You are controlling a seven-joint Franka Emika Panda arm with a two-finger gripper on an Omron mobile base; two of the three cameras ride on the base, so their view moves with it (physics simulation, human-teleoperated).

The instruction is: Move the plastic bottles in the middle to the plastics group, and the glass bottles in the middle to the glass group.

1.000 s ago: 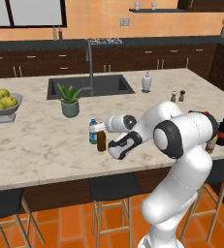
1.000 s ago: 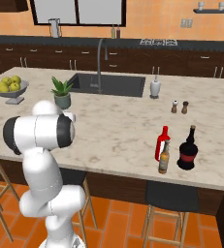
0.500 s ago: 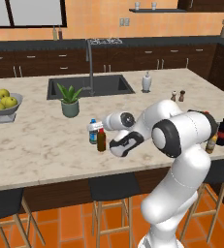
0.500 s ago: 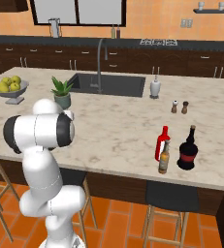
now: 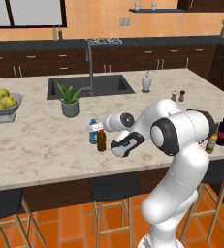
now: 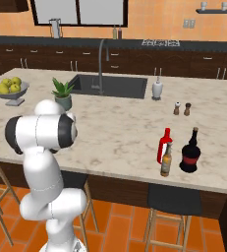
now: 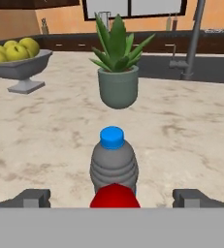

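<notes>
Water bottle (image 7: 113,162) upright — cap up — behind red-topped amber bottle (image 7: 115,196).

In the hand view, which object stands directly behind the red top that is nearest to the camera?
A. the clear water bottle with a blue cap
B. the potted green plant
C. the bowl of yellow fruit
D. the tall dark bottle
A: in the hand view the water bottle with its blue cap rises just behind the red top, while the potted plant stands farther back and the fruit bowl is off to the side.
</notes>
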